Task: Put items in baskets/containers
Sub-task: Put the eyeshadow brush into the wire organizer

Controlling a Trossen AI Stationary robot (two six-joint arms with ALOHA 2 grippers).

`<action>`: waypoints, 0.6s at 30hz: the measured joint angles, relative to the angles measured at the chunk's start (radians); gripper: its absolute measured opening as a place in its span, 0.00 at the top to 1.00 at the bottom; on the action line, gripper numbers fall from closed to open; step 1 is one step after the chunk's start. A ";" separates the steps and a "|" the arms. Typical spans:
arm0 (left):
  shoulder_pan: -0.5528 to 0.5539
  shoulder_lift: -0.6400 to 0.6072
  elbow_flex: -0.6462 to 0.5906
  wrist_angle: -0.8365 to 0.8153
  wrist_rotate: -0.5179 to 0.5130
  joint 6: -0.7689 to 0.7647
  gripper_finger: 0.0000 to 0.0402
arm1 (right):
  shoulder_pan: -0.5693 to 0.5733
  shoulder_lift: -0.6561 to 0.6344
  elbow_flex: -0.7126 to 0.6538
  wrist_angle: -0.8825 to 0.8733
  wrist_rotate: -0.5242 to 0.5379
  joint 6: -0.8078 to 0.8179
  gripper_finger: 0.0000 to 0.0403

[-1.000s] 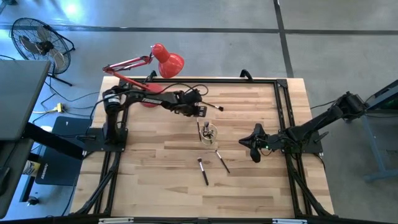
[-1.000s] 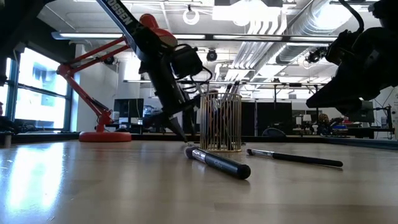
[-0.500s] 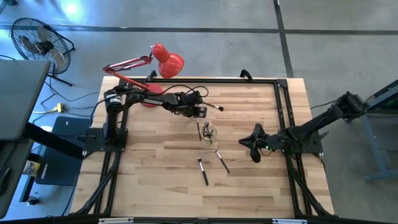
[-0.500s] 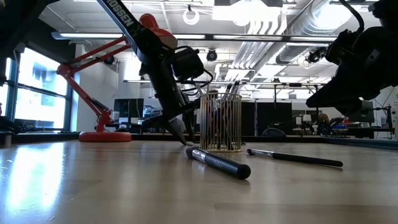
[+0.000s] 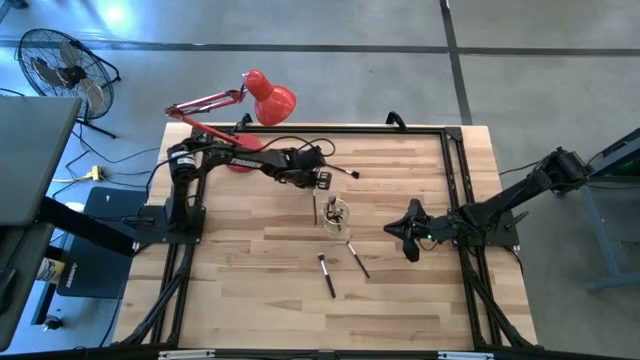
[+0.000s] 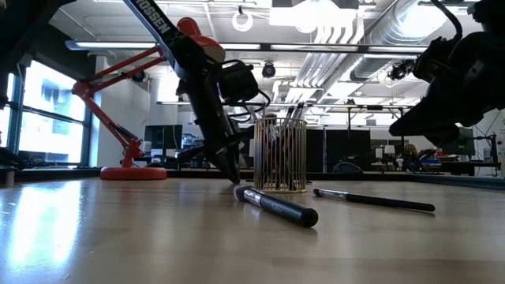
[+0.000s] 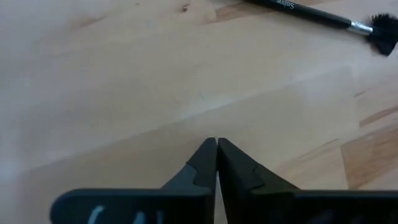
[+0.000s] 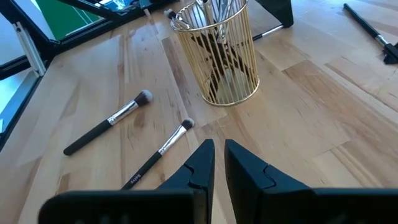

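A gold wire cup (image 5: 337, 213) stands mid-table with several brushes upright inside; it also shows in the low view (image 6: 280, 154) and the right wrist view (image 8: 224, 62). Two brushes (image 5: 326, 272) (image 5: 358, 258) lie flat on the table, nearer than the cup. My left gripper (image 5: 309, 183) is shut and empty. It points down close over the table just left of the cup (image 6: 233, 177). Another brush (image 7: 311, 12) lies ahead of it. My right gripper (image 5: 398, 232) waits to the right of the cup, shut and empty (image 8: 219, 146).
A red desk lamp (image 5: 250, 100) stands at the table's far left behind my left arm. A black frame (image 5: 455, 170) runs along the table's edges. Bare wood lies near and left of the two loose brushes (image 8: 112, 121) (image 8: 158, 152).
My left gripper has gone down toward the table beside the cup and a little toward the table's left edge, and has shut. The cup and the other loose brushes have kept still, but the brush just left of the cup has shifted left.
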 joint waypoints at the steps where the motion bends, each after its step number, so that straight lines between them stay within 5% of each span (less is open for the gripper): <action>1: 0.000 0.000 0.000 -0.004 -0.002 0.016 0.99 | 0.000 0.000 0.000 0.000 -0.001 0.000 0.92; 5: -0.017 0.001 0.000 -0.021 -0.019 0.078 0.99 | 0.000 0.000 0.000 0.000 -0.001 0.000 0.92; 18: -0.199 -0.119 -0.017 -0.219 -0.303 0.112 1.00 | 0.000 0.000 0.000 -0.001 -0.020 0.023 0.92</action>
